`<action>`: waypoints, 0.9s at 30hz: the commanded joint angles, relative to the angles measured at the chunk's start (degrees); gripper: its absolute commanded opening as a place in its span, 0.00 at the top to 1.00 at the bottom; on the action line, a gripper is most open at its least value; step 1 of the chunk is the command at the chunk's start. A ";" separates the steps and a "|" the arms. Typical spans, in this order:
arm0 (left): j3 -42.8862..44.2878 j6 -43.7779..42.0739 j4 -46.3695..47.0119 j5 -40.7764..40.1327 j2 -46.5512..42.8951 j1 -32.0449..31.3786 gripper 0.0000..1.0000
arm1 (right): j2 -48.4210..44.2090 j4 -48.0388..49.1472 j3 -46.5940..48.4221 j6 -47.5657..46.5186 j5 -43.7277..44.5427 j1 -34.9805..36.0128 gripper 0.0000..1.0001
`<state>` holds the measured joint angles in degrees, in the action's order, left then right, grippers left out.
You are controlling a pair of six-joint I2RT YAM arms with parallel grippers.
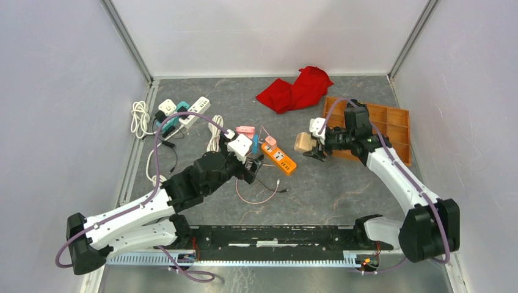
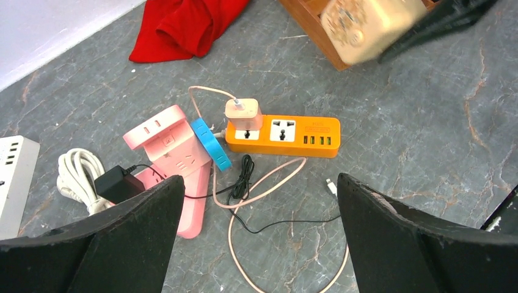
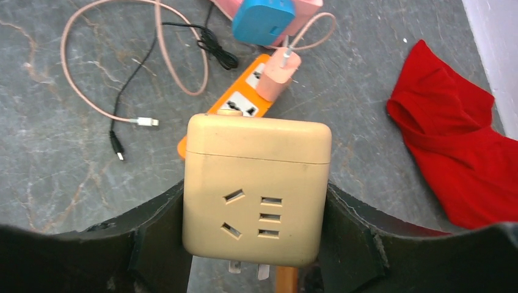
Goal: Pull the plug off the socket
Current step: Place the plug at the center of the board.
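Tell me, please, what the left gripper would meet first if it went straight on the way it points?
Probably the far side of the work area, well beyond the orange power strip, though depth is unclear.

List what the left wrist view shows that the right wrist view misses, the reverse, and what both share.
Left wrist only: the white power strip, the black adapter and the coiled white cable. Right wrist only: the slotted face of the beige cube socket, clamped in the right end effector. Both: the orange power strip, the pink plug in it, and the red cloth.
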<state>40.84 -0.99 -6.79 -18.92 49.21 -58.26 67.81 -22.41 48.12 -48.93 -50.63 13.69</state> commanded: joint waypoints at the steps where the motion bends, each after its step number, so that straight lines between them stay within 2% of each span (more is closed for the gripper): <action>1: 2.12 -1.41 -0.12 1.72 0.45 -0.01 0.00 | 5.73 -1.61 9.92 -1.26 3.48 -0.24 0.99; 9: 1.41 -2.35 0.48 -0.39 -0.81 -0.01 0.00 | 18.17 0.27 26.28 5.05 9.80 -0.26 0.99; 16: 0.40 -4.33 1.33 -3.47 -1.38 0.04 0.00 | 27.06 5.93 33.17 12.01 15.04 -0.27 0.99; 20: 0.31 -5.02 1.34 -3.86 -1.52 -0.01 0.00 | 34.77 3.56 42.17 14.30 16.95 -0.11 0.99; 24: -0.11 -5.80 1.77 -4.51 -1.86 0.05 0.00 | 43.70 -3.78 52.57 14.58 20.80 1.06 1.00; 27: -0.28 -6.17 2.01 -5.01 -2.22 -0.01 0.00 | 46.79 -5.27 55.11 15.40 26.32 1.80 1.00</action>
<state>40.84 -3.77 -7.53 -22.06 48.27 -58.26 111.96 -24.29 98.32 -35.66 -31.16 14.24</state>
